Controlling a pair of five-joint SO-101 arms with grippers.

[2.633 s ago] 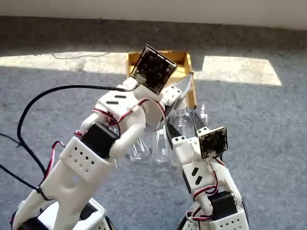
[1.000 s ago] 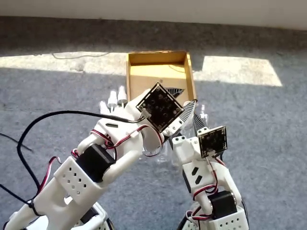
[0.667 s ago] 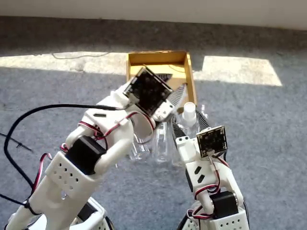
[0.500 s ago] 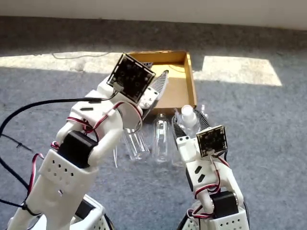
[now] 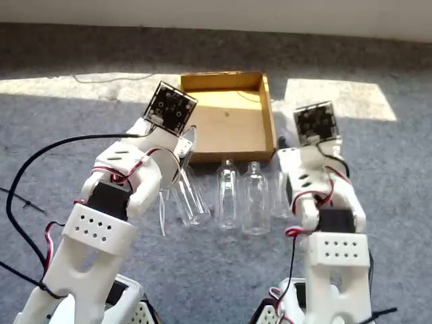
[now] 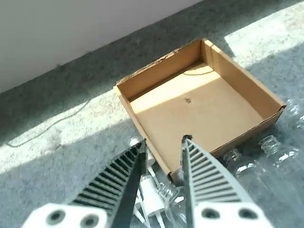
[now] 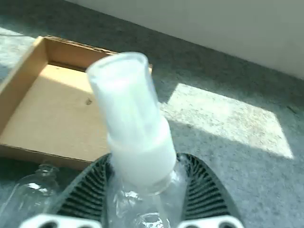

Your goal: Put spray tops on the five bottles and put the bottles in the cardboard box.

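Note:
My right gripper is shut on a clear bottle with a white spray top, held to the right of the cardboard box. In the high view the right arm stands near the box's near right corner. Four uncapped clear bottles line up in front of the box. My left gripper is open and holds nothing, above loose white spray tops by the box's near left corner. The left gripper hangs over the leftmost bottle.
Grey carpet surrounds everything, with sunlit patches beside the box. A black cable loops to the left of the left arm. A wall runs behind the box. The uncapped bottles lie along the box's front wall.
My left arm has swung left, away from the capped bottle. My right arm has lifted that bottle and carried it to the right of the box.

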